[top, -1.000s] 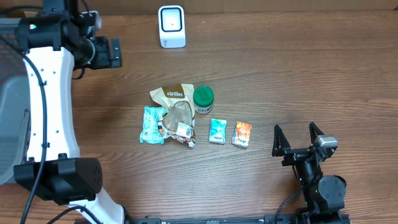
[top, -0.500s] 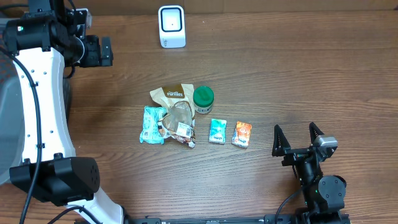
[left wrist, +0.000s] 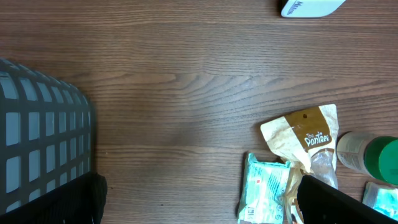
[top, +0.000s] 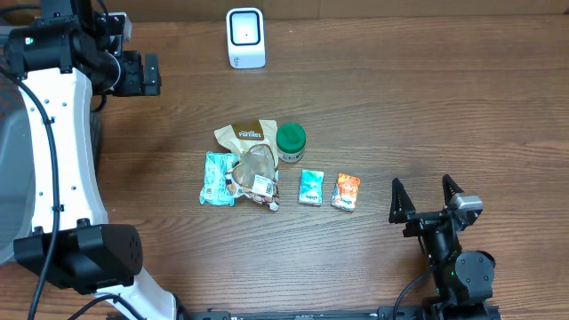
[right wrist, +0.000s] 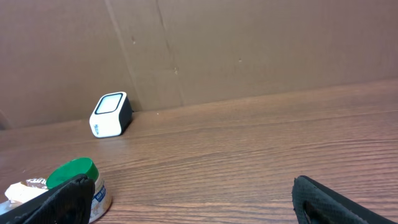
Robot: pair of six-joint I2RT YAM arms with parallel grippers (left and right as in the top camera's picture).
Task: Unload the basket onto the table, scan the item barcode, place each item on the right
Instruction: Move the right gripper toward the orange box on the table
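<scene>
Only the left arm has moved: over the past second it has drawn back toward the far-left corner of the desk (top: 427,98) and then settled. None of the goods has shifted with it.

Nearest the robot, the right hand (top: 421,187) sits low at the near right. Its fingers are spread fully and hold nothing, and it is well apart from the goods.

Beyond it, mid-desk, lies a row of items:
- an orange packet (top: 346,191)
- a teal packet (top: 310,188) just beside it
- a clear bag (top: 256,173) with a white label, overlapping a teal pouch (top: 218,178) on its left

Behind the row, a brown pouch (top: 244,135) lies with its near end under the clear bag. A jar (top: 291,139) with a green lid stands upright just beside the pouch.

Farther off, the left hand (top: 147,75) hovers high, wide open and empty. Its camera looks down on a basket (left wrist: 37,143) at one side and the pouches at the other.

At the far edge stands the white scanner (top: 245,37), its window turned toward the robot.

The retreat leaves both hands clear of every item, so nothing is picked and the scan has not begun. This looks like a starting posture. The next move is to choose one item and find its barcode. The white label on the clear bag may carry one, but it is too small to tell.
</scene>
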